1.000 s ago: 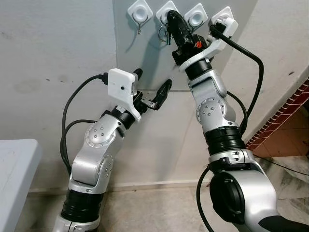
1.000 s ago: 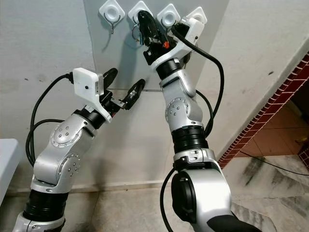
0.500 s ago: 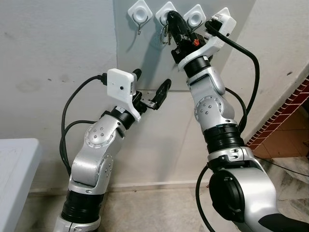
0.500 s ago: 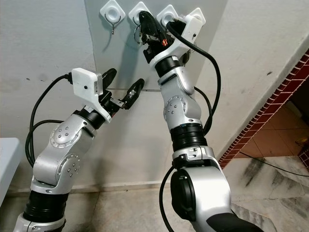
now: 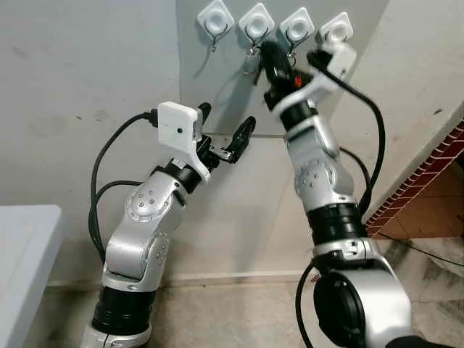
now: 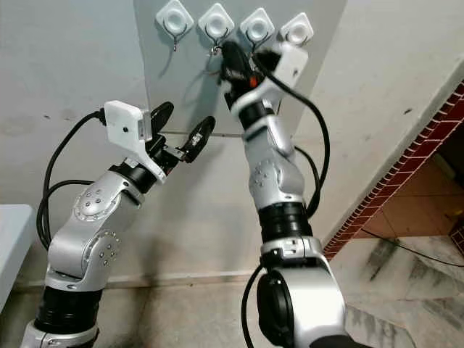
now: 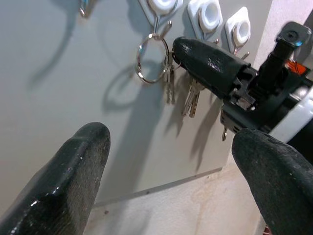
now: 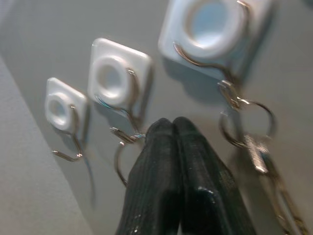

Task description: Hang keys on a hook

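Four white hooks sit in a row on a grey wall panel (image 5: 217, 87). A key ring (image 7: 152, 61) with keys (image 7: 168, 83) hangs from the second hook (image 5: 257, 20). My right gripper (image 5: 270, 54) is shut, just below and between the second and third hook (image 5: 297, 23). In the right wrist view its fingers (image 8: 173, 156) press together with nothing showing between them. A second ring (image 8: 120, 164) passes behind them, and more keys (image 7: 193, 98) hang under the gripper. My left gripper (image 5: 228, 119) is open and empty, lower on the panel.
The first hook (image 5: 215, 18) and the fourth hook (image 5: 336, 29) are bare. A white table edge (image 5: 29, 246) stands at the lower left. A red brick wall (image 5: 428, 181) and tiled floor lie to the right.
The view has barely changed. My right gripper has dropped from the second hook to just below and right of it. The keys now hang from that hook.
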Motion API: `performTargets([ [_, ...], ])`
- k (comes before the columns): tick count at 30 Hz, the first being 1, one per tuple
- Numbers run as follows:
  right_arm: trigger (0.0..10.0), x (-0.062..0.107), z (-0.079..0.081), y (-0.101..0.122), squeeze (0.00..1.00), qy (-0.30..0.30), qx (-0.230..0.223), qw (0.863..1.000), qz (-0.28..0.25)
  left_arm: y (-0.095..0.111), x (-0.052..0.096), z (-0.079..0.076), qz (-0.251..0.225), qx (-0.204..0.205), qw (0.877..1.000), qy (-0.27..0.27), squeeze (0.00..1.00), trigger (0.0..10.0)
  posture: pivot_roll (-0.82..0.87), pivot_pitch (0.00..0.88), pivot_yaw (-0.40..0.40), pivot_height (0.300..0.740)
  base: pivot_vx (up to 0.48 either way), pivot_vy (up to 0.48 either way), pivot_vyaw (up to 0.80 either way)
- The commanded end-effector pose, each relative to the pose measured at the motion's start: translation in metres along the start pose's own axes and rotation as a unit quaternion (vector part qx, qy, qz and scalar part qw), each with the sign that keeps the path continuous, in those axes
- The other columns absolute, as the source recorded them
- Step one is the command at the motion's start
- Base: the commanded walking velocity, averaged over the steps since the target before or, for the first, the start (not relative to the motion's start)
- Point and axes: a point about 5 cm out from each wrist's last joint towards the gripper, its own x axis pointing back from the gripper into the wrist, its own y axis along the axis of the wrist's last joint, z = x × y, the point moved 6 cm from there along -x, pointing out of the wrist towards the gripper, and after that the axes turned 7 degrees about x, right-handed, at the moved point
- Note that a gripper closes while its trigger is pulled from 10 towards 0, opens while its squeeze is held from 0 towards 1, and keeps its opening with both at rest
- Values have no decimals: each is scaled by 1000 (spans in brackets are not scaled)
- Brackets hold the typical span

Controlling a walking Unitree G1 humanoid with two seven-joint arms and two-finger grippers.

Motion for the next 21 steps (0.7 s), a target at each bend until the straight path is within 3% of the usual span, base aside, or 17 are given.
performTargets([
  [1, 10000, -3, 20, 17, 0, 55, -22, 998, -33, 3, -1, -5, -4, 2, 1000, -7, 0, 10000, 22, 115, -77, 740, 0, 0, 0],
  [12, 10000, 4, 31, 26, 0, 97, -28, 993, -57, 3, 0, -4, -2, 4, 1000, -4, 0, 10000, 27, 121, -78, 740, 0, 0, 0],
  [13, 10000, 5, 32, 26, 129, 100, -31, 993, -57, 3, 1, -4, -2, 3, 1000, -3, 0, 10000, 27, 121, -79, 740, 0, 0, 0],
  [15, 10000, 6, 32, 26, 129, 102, -33, 993, -58, 3, 1, -4, -2, 3, 1000, -3, 0, 10000, 27, 121, -79, 740, 0, 0, 0],
  [16, 10000, 7, 32, 26, 1000, 104, -36, 992, -59, 3, 1, -4, -1, 3, 1000, -2, 0, 10000, 27, 123, -79, 740, 0, 0, 0],
  [21, 10000, 10, 31, 26, 1000, 100, -35, 992, -61, 2, 1, -4, -1, 3, 1000, -2, 0, 10000, 26, 126, -79, 740, 0, 0, 0],
])
